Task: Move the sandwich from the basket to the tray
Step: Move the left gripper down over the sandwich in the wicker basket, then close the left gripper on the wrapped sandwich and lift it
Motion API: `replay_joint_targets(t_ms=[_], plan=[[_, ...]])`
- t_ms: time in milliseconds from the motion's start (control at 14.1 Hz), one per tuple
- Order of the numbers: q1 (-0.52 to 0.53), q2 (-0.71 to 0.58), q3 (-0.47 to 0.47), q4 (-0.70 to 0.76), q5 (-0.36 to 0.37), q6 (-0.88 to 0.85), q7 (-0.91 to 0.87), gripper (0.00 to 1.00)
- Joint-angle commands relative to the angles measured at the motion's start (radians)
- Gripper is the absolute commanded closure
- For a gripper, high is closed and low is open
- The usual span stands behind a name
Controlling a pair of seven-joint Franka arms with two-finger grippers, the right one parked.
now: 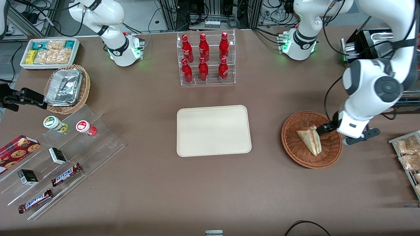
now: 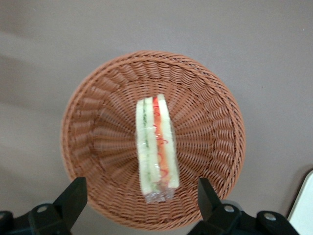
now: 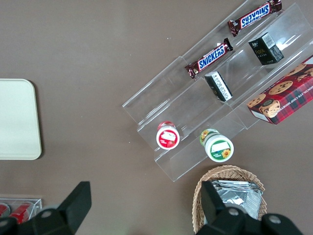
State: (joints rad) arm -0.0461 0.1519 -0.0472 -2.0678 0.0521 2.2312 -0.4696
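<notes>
The sandwich (image 1: 310, 139) lies on its side in the round reddish-brown basket (image 1: 295, 149), toward the working arm's end of the table. In the left wrist view the sandwich (image 2: 156, 147) shows its red and green filling, wrapped in clear film, in the middle of the basket (image 2: 210, 132). My left gripper (image 1: 328, 129) hovers above the basket; it (image 2: 139, 200) is open and empty, with one finger (image 2: 73, 196) on each side of the sandwich's end, above it. The cream tray (image 1: 213, 131) lies flat at the table's middle; its corner (image 2: 304, 205) shows beside the basket.
A clear rack of red bottles (image 1: 206, 59) stands farther from the camera than the tray. A wire rack of snack packets (image 1: 407, 154) lies beside the basket at the table's edge. Acrylic steps with Snickers bars (image 1: 65, 175), a foil-container basket (image 1: 65, 88) and a white bin (image 1: 49, 52) lie toward the parked arm's end.
</notes>
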Motion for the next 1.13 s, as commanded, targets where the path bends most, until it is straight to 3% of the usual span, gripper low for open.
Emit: replay_joint_targets(t_ms=[0, 779, 850, 920, 1062], plan=[[-0.035, 0.021, 0.004, -0.058, 0.003, 0.106, -0.067, 0.0], [-0.026, 0.115, 0.012, -0.129, 0.011, 0.24, -0.069, 0.02], [-0.025, 0.118, 0.013, -0.13, 0.011, 0.238, -0.067, 0.13], [-0.024, 0.12, 0.013, -0.13, 0.011, 0.237, -0.07, 0.32], [-0.024, 0.121, 0.013, -0.129, 0.011, 0.229, -0.072, 0.96]])
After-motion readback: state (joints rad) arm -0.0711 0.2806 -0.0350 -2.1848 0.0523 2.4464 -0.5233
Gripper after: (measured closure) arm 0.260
